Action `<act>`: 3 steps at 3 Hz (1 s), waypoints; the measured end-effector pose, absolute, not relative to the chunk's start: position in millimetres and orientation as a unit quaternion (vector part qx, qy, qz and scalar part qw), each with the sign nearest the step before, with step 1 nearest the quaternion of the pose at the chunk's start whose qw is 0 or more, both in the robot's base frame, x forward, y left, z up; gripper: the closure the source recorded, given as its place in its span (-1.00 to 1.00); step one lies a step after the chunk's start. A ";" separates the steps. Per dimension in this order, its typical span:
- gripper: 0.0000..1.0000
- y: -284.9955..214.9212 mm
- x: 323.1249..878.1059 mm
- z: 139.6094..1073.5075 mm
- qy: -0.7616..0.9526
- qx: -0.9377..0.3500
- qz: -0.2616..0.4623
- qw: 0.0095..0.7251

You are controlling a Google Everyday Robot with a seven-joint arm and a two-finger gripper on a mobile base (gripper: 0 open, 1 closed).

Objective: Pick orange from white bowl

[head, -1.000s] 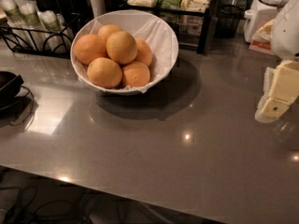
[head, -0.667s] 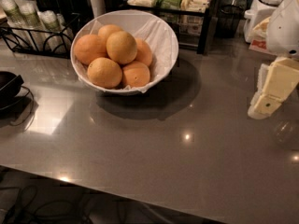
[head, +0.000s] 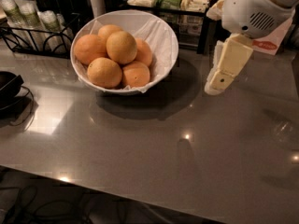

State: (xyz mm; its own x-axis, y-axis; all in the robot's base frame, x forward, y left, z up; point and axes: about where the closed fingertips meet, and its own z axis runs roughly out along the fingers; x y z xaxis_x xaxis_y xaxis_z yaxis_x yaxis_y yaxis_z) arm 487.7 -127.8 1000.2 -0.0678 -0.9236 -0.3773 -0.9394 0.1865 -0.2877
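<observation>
A large round white bowl (head: 161, 41) with white paper lining stands on the grey counter at the upper left of the camera view. It holds several oranges, with one orange (head: 121, 46) on top of the pile. My gripper (head: 219, 76) hangs over the counter to the right of the bowl, pointing down and left, apart from the bowl and above the surface. It holds nothing that I can see.
A black wire rack with cups (head: 28, 22) stands behind the bowl at the left. A dark shelf with packets (head: 168, 1) is at the back. A black object (head: 7, 85) lies at the left edge. The counter's front edge (head: 117, 190) runs along the bottom.
My gripper and arm have moved left across the counter toward the bowl. The bowl and oranges have not moved.
</observation>
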 end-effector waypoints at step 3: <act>-1.00 -36.3 536.5 999.5 0.693 -0.638 0.112 0.318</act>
State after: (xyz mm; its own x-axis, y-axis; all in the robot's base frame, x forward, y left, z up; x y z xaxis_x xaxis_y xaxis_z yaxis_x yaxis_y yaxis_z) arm 536.5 -36.3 999.5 0.0155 -0.8125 -0.5827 -0.9544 0.1618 -0.2510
